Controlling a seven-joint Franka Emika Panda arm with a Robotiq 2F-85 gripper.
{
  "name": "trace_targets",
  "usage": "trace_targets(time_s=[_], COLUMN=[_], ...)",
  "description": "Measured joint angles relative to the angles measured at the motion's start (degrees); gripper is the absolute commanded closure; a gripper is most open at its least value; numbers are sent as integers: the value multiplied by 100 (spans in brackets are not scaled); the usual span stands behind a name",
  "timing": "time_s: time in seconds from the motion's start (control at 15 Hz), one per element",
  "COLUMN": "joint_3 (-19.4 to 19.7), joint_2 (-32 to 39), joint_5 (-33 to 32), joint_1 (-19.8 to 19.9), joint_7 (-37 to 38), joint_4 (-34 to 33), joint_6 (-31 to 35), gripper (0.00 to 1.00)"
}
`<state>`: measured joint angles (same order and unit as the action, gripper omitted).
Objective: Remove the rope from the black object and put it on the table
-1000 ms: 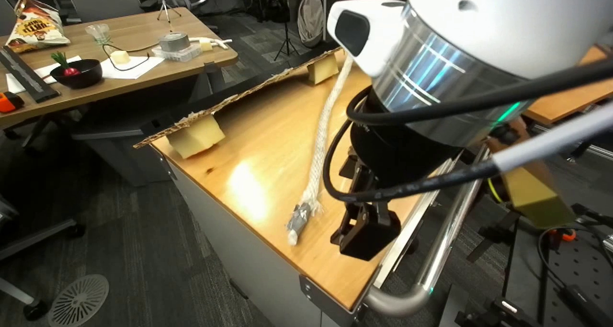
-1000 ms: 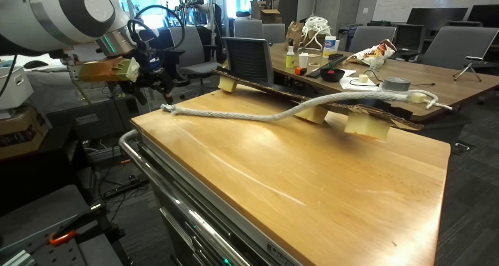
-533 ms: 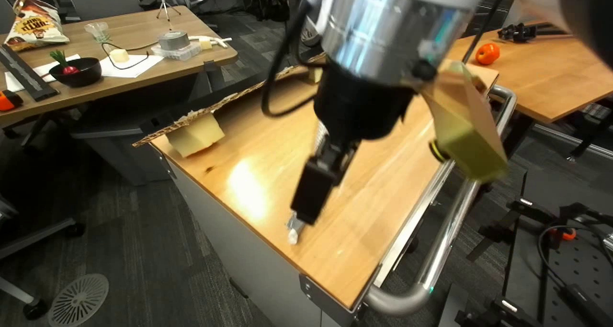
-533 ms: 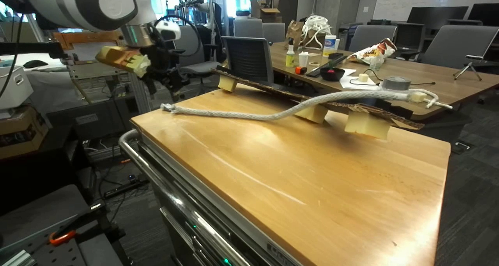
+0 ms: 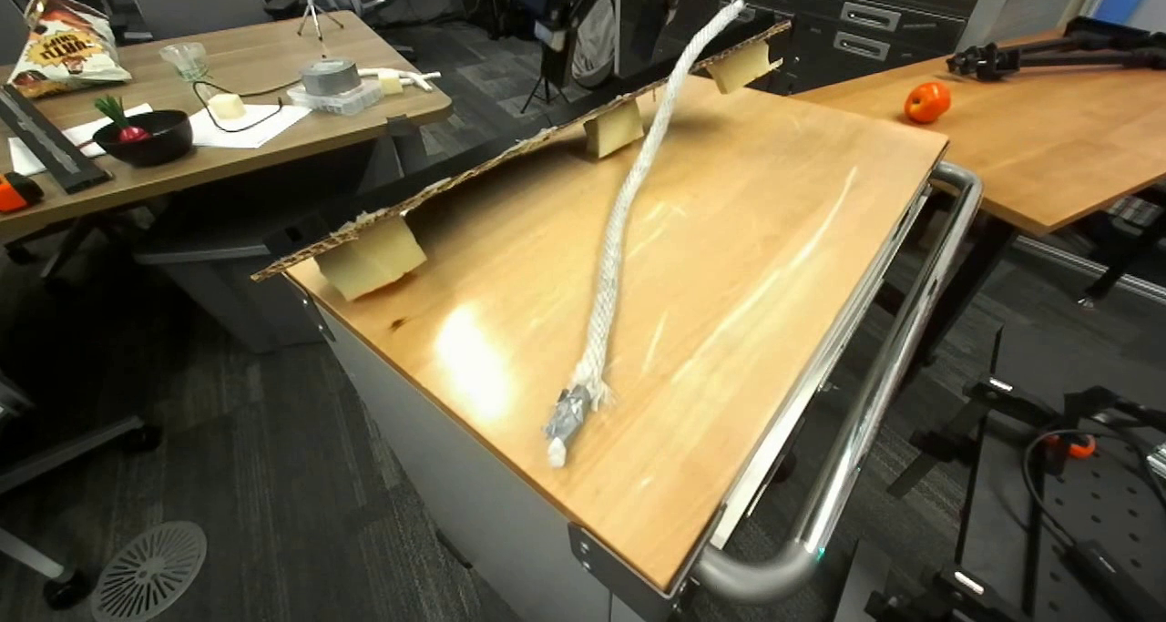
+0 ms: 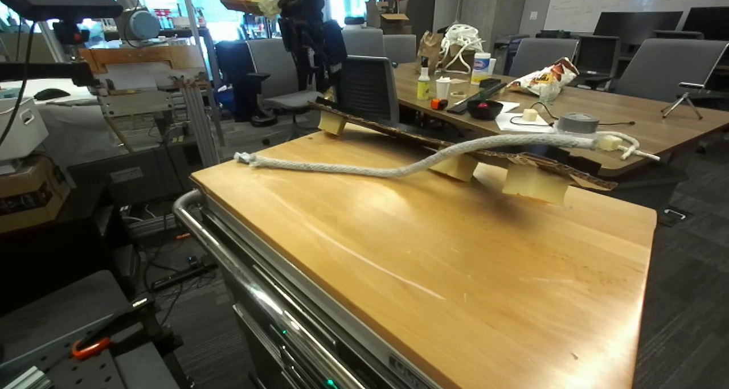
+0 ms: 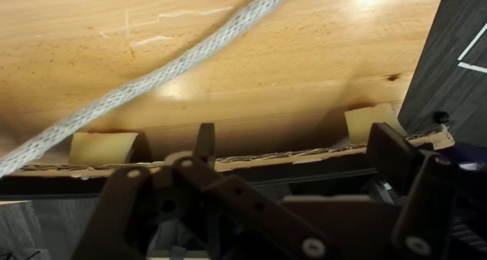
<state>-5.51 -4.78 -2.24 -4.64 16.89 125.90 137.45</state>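
A thick white braided rope (image 5: pixel 612 249) lies on the wooden tabletop (image 5: pixel 756 239), and its far part rises over a black-faced cardboard strip (image 5: pixel 506 156). Its near end is wrapped in grey tape. The rope (image 6: pixel 336 170) and strip (image 6: pixel 387 128) also show in an exterior view. In the wrist view the rope (image 7: pixel 159 77) runs diagonally, crossing the strip (image 7: pixel 266 160) at the left edge. My gripper (image 7: pixel 295 132) is open and empty, its fingers spread over the strip, apart from the rope. In an exterior view the dark gripper (image 6: pixel 323 81) is raised behind the strip, blending with chairs.
Yellow foam blocks (image 5: pixel 372 258) prop up the strip. A metal handle (image 5: pixel 865 403) runs along the cart's side. Another table (image 5: pixel 264 44) holds a black bowl (image 5: pixel 146 139), a tape roll (image 5: pixel 331 77) and a chip bag (image 5: pixel 68 48). A tomato (image 5: pixel 927 102) sits on a further table.
My arm has swung away from the rope's taped end, risen, and now shows only at the top edge of one exterior picture. In the other exterior picture it moved right and up. The rope and strip have not moved.
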Motion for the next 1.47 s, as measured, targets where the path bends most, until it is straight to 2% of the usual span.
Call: trace_targets(time_s=[0.33,0.47,0.73,0.87,0.93,1.27,1.47], joint_3=[-48,-49,-20,2,7,2,73], joint_2=[79,182,407,511,539,579,747], joint_5=[-8,-320,-1283,-1546,-1544,-1649,-1994], joint_1=[-15,-15,10,14,15,10,30], joint_7=[-8,31,354,603,602,626,1080], joint_4=[5,-246,-1146,-1738,-1874,-1741,-2033], joint_6=[-245,-1061,-2737,-3231,-3268,-3246,-3203], gripper=[0,0,0,0,0,0,0])
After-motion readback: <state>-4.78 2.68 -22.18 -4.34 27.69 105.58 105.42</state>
